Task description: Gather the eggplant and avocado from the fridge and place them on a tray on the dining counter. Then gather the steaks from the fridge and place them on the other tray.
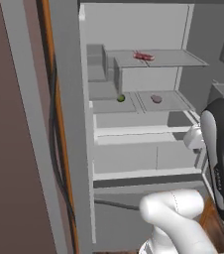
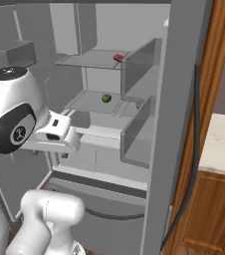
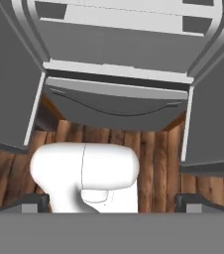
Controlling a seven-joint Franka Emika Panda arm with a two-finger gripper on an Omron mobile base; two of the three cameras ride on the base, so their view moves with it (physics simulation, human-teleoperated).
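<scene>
Our gripper (image 3: pixel 112 201) pointed down at the wooden floor (image 3: pixel 153 154), its fingertips spread wide and holding nothing. The avocado (image 1: pixel 120 98) lay above and ahead of it, deep on the middle shelf (image 1: pixel 134 105) of the open fridge (image 1: pixel 72 124), with a purplish item (image 1: pixel 156 98) just beside it and a red steak (image 1: pixel 143 56) one shelf higher. We judged the shelf edges the main obstacle.

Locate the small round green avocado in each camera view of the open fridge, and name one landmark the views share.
Left base view: small round green avocado on the middle shelf, left of a pinkish item.
Right base view: avocado on the middle shelf, centre.
Hand view: not in it.
Shared landmark: the grey steel fridge's bottom drawer.
</scene>
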